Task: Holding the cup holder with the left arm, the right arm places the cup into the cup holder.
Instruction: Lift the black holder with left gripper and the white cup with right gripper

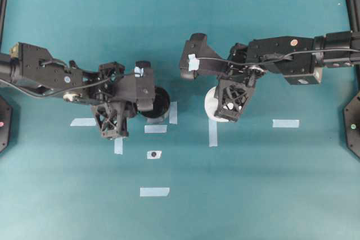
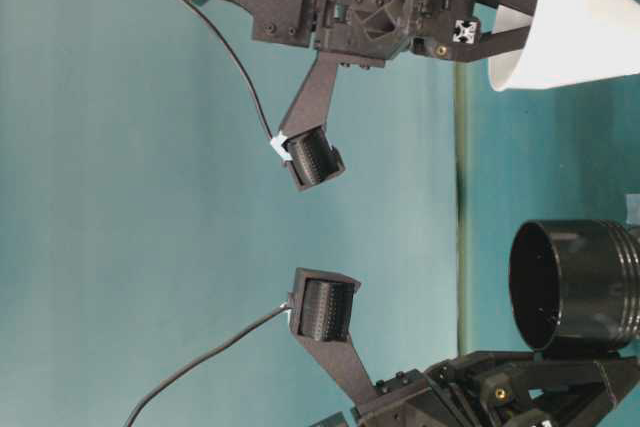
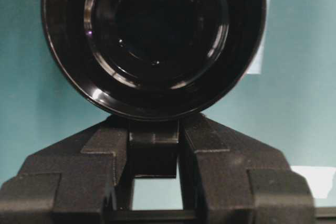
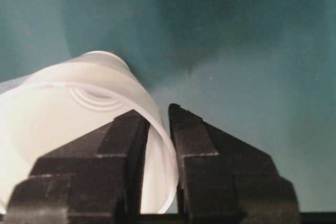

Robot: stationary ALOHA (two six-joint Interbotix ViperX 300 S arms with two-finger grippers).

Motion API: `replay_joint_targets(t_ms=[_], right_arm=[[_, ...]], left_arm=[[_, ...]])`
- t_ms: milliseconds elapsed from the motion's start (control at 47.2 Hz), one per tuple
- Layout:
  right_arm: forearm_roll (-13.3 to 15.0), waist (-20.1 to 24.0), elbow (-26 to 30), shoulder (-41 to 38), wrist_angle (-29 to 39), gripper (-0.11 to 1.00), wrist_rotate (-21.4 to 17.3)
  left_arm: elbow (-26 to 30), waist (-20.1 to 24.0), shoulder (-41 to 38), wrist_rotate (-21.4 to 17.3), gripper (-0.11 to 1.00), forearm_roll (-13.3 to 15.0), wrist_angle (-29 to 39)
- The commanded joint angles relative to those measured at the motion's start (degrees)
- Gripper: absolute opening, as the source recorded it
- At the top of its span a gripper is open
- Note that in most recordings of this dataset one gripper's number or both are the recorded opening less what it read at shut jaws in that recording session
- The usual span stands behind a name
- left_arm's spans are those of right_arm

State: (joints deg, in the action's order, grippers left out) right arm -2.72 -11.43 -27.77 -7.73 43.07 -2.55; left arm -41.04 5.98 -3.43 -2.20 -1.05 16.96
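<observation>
My left gripper (image 3: 155,145) is clamped on the small side handle of the cup holder (image 3: 152,40), the handle pinched between both fingers (image 3: 94,150). My right gripper (image 4: 157,129) is clamped on the wall of the cup (image 4: 79,129), one finger inside the rim, one outside.

Status: both grasps are made. The insertion is not done. In the overhead view the cup (image 1: 214,108) lies well apart from the cup holder (image 1: 158,102), off to its right, with bare teal table (image 1: 253,195) between them. In the table-level view the holder's open mouth (image 2: 535,287) shows nothing inside it.

Remaining, in my judgement: carry the cup across to the holder, line its narrow base with the mouth, seat it, let go.

Count: one cup holder, one cup, two arms. Pale tape strips (image 1: 154,191) lie around the holder; I make out eight.
</observation>
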Motion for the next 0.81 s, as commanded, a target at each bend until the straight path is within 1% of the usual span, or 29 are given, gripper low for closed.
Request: replay_joint_targets(t_ms=[0, 339, 594, 785], right_arm=[[-0.4, 0.2, 0.6, 2.0, -0.1, 0.17, 0.0], [-3.1, 0.0, 0.6, 3.3, 0.1, 0.07, -0.1], [-5.7, -0.9, 0.7, 5.2, 1.1, 0.07, -0.1], [-6.5, -1.8, 0.8, 6.7, 3.9, 0.05, -0.1]], left_arm=[[1.1, -0.4, 1.2, -0.1, 0.24, -0.2, -0.4], [0.8, -0.4, 2.5, -0.1, 0.24, -0.2, -1.8], [0.6, -0.4, 3.3, -0.1, 0.24, -0.2, -1.8], [-0.3, -0.4, 3.7, -0.1, 0.24, -0.2, -3.8]])
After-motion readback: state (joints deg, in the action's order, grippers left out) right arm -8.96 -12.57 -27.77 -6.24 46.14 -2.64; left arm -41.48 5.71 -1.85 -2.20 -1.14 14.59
